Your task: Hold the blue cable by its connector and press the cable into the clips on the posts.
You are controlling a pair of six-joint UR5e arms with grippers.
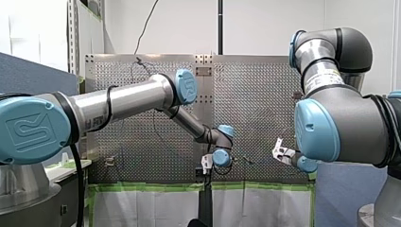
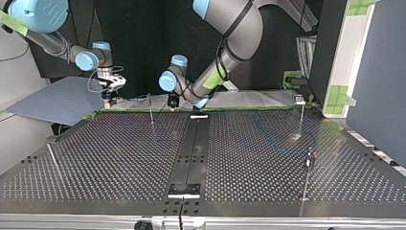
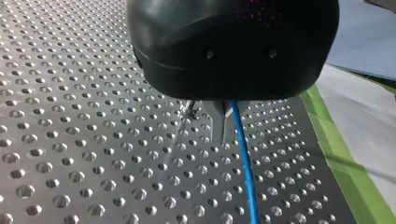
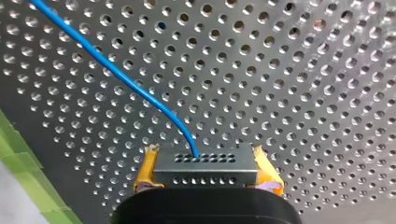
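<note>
The blue cable (image 4: 116,77) rises out of a grey perforated connector (image 4: 205,169). My right gripper (image 4: 205,175) is shut on that connector, one yellow pad (image 4: 147,170) on each side. In the top view this gripper (image 2: 111,88) hangs over the table's far edge, at the left. My left gripper (image 3: 222,125) has its metal fingers shut just above the perforated table. The cable (image 3: 245,168) runs down close along one finger; whether it is pinched I cannot tell. A small clip on a post (image 3: 189,108) stands right beside these fingers. In the top view my left gripper (image 2: 173,99) is near a thin post (image 2: 151,111).
More thin posts stand at the top view's right (image 2: 301,115) (image 2: 309,165), and one leans at its left (image 2: 53,163). A black strip (image 2: 194,143) runs down the table's middle. Green tape (image 3: 341,158) marks the table's edge by my left gripper. A grey-blue panel (image 2: 52,100) lies beyond the far left corner.
</note>
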